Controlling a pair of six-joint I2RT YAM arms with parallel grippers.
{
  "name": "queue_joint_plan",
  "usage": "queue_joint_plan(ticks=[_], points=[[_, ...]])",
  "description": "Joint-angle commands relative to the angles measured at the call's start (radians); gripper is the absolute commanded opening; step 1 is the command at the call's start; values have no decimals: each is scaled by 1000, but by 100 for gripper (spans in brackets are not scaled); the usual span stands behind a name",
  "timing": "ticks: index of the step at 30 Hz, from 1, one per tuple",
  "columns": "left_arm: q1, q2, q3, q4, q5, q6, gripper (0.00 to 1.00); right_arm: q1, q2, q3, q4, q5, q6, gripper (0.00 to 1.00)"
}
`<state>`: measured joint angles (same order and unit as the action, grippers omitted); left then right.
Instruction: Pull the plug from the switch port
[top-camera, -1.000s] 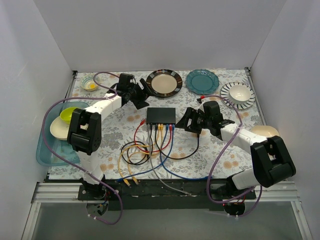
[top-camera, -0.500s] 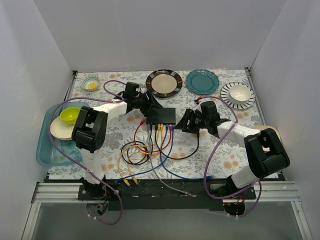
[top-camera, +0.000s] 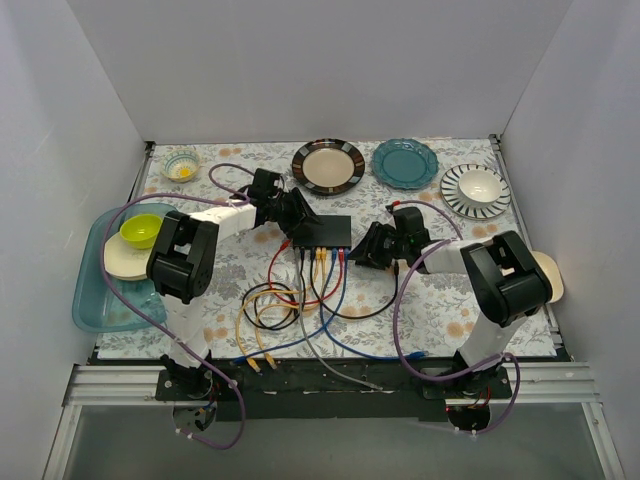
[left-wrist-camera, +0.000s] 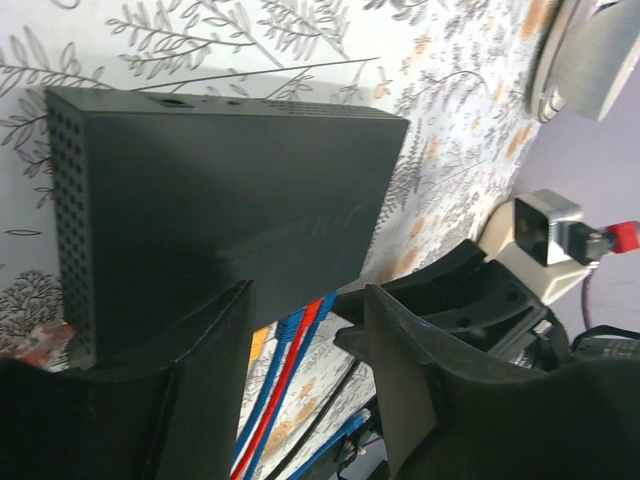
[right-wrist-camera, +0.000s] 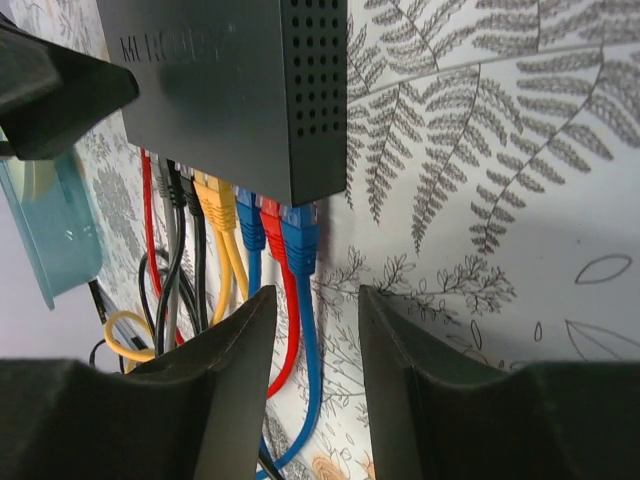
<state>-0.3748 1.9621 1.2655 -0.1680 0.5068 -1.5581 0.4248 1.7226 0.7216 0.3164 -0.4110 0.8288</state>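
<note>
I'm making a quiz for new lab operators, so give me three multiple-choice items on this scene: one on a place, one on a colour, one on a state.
1. Where is the lime bowl? A at the table's far edge; B in the blue tray; C between the arms' bases.
2. What colour is the plug nearest the switch's holed side? A blue; B yellow; C black.
3. The right gripper is: A shut on a plug; B shut on the switch; C open.

B, it sits inside the tray at the left. A, the right wrist view shows blue last in the row. C, its fingers stand apart, gripping nothing.
</note>
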Motion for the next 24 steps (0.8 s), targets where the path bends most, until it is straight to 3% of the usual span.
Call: queue_joint_plan(ticks=[1,24], points=[[4,4,-14,-33,-25,24,45,-9,38,41,59,32,32,46],[7,15,-32,-53,-39,15,38,-43,170,56,196,17,138,37]])
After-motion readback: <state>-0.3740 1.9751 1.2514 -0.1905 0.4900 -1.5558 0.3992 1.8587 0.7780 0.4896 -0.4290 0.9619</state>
